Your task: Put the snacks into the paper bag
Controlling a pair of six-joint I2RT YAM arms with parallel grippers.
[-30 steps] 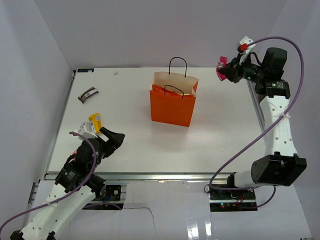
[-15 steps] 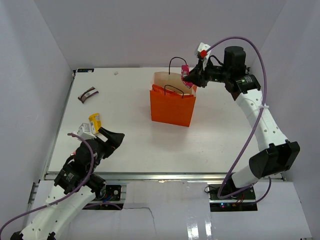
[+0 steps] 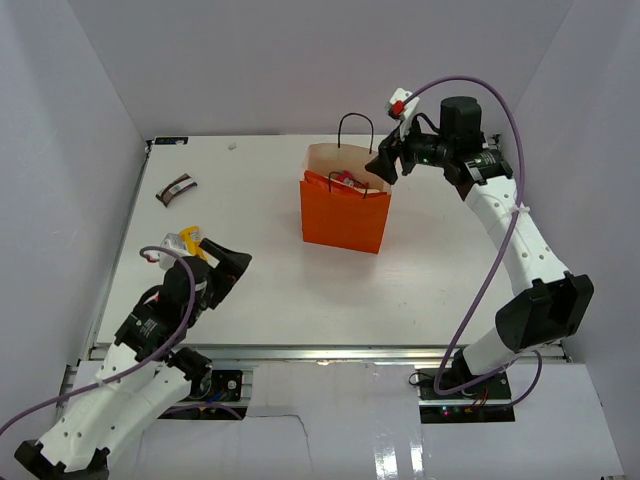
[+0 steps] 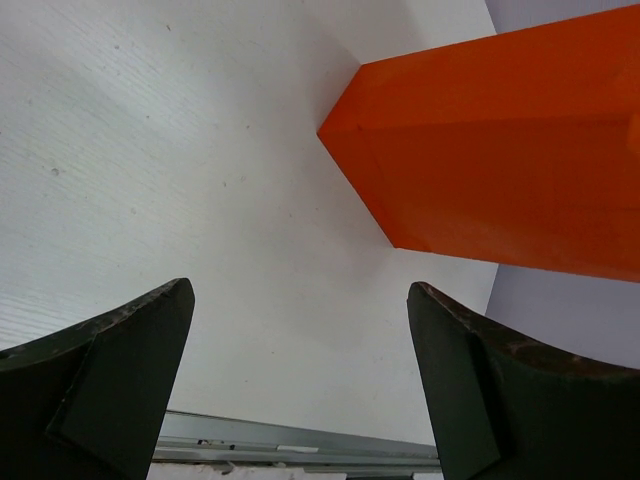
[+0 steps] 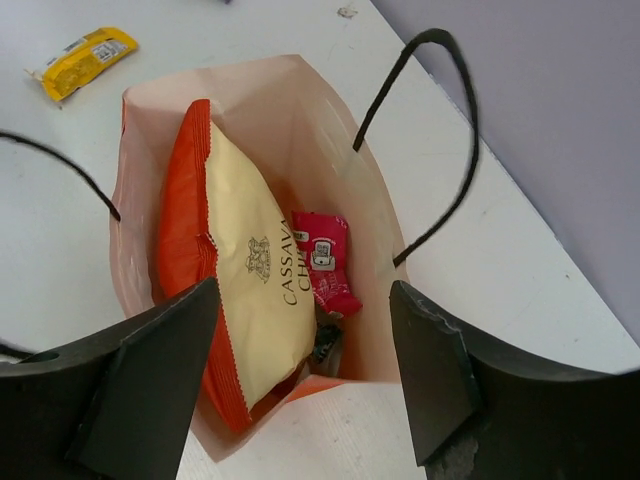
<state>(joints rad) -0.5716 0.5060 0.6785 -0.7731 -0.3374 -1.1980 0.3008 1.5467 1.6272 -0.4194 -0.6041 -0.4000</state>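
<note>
**Right hand** (image 3: 385,167): fingers spread and empty, held just above the open mouth of the bag. A second ago it was pinched on a small pink packet well off to the side. The carry and release are judged done.

**Pink-red packet** (image 5: 322,262): seen directly below the hand, inside the bag, lying against the crisp packet.

**Crisp packet** (image 5: 255,290): red-orange edge and pale face, lettered "CASSAVA". It is stood on end in the bag, below and beside the hand. Something dark is seen under it but cannot be identified.

**Paper bag** (image 3: 345,215): orange with a pale inside, upright under the hand. Its two black loop handles (image 5: 415,140) are raised.

**Left hand** (image 4: 300,380): fingers spread wide with nothing between them, held well above the desk and pointed at a lower corner of the bag.

**Yellow packet** (image 3: 186,239): on the desk just beside the left hand, not yet bagged.

**Dark brown bar** (image 3: 177,188): on the desk beyond the left hand, well apart from the bag, not yet bagged.

**Desk** (image 3: 250,200): white and matt, with a metal rail at the near edge.

**Room:** plain pale lilac walls (image 3: 250,60) on three sides.
</note>
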